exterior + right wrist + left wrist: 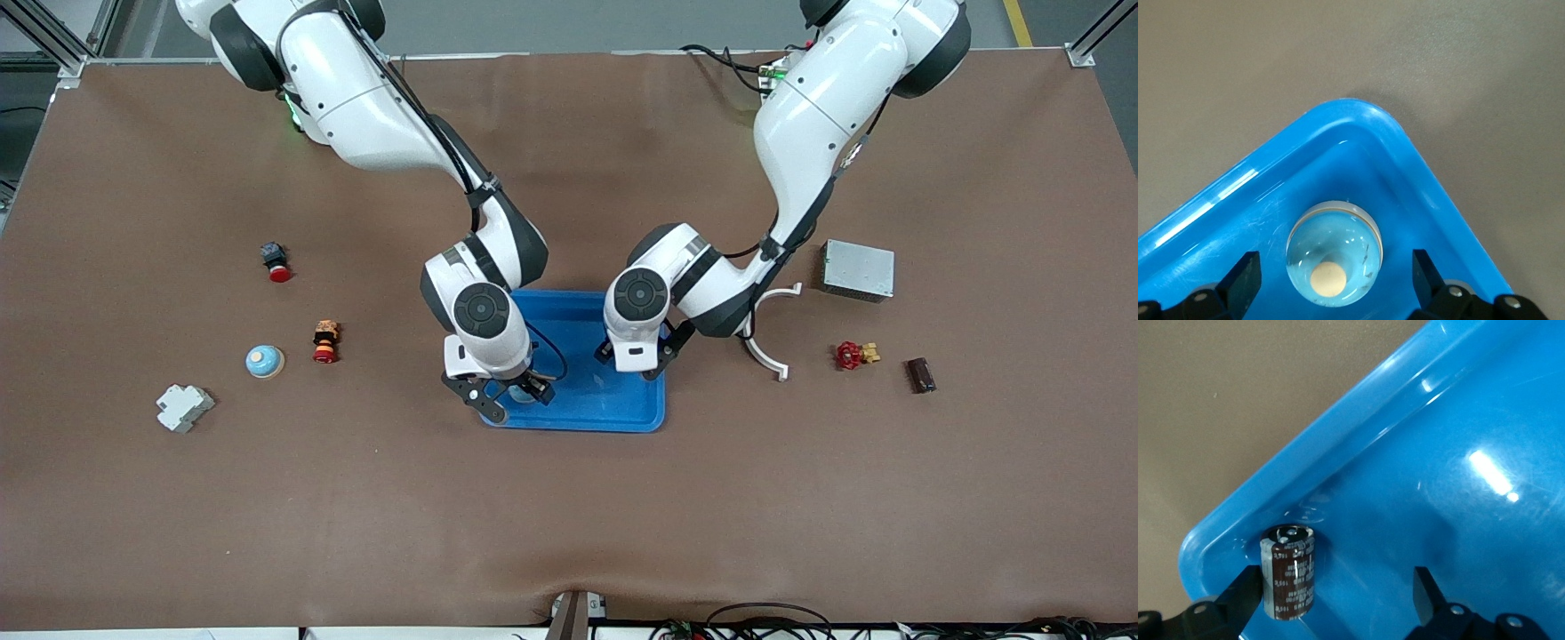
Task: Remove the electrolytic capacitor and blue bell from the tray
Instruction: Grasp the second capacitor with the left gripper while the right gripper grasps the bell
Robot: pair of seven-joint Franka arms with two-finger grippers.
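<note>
A blue tray [587, 409] lies mid-table. In the right wrist view a light blue bell [1333, 253] with a beige button sits in a tray corner [1405, 147]. My right gripper [1335, 273] is open around the bell, with a gap on each side. In the front view this gripper [517, 396] is over the tray corner nearest the camera. In the left wrist view a dark brown capacitor [1290, 577] lies on its side in another tray corner [1358, 427]. My left gripper [1336, 593] is open, with the capacitor close beside one finger. The left gripper [633, 369] hides it in the front view.
Toward the right arm's end lie a second light blue bell [265, 361], a red-capped button [277, 263], an orange and red button [325, 342] and a white breaker [184, 407]. Toward the left arm's end lie a white curved bracket [769, 333], a grey box [857, 269], a red valve [853, 355] and a dark brown part [920, 374].
</note>
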